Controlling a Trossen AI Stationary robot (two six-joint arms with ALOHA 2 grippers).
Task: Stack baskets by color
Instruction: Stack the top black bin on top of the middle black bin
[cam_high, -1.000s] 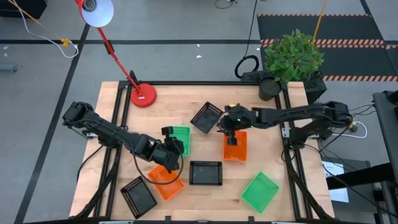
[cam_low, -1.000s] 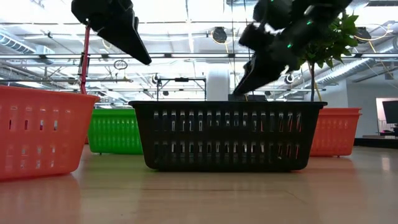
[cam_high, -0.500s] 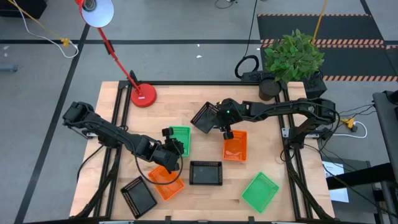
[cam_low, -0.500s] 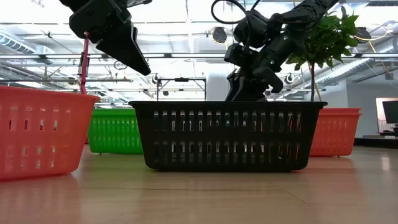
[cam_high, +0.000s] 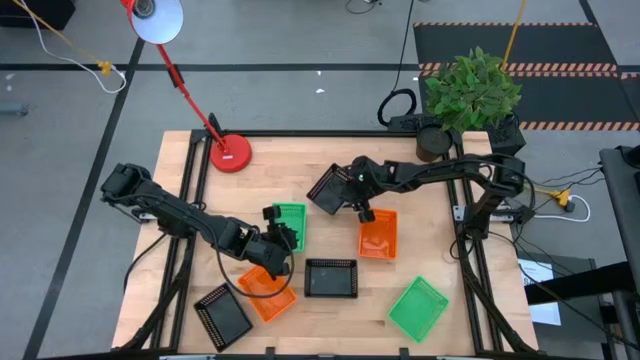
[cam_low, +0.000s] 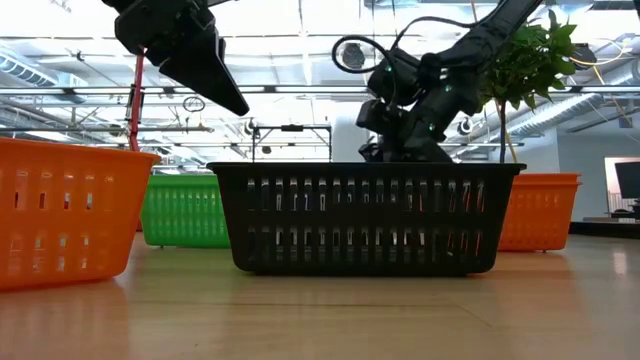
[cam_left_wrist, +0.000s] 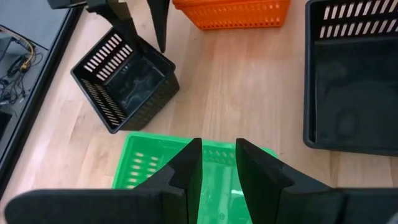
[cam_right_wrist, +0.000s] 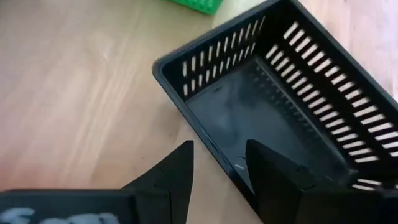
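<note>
Several mesh baskets stand on the wooden table. A black basket (cam_high: 330, 188) sits askew at the far middle, with an orange basket (cam_high: 378, 232) to its right and a green basket (cam_high: 290, 222) to its left. My right gripper (cam_right_wrist: 217, 152) is open astride the black basket's long wall (cam_right_wrist: 205, 134), one finger over the inside and one outside; I cannot tell whether it touches. My left gripper (cam_left_wrist: 217, 146) hangs well above the green basket (cam_left_wrist: 149, 168), its fingers a narrow gap apart with nothing between them. Nearer stand another black basket (cam_high: 330, 278) and an orange basket (cam_high: 265, 290).
A third black basket (cam_high: 222, 315) lies at the near left and a second green basket (cam_high: 417, 307) at the near right. The red lamp base (cam_high: 230, 153) stands at the far left and a potted plant (cam_high: 470, 95) at the far right corner. Bare wood lies between the baskets.
My right gripper has gone from over the orange basket's far end toward the table's left and down to the askew black basket, rolling as it went. The baskets have stayed where they were.
</note>
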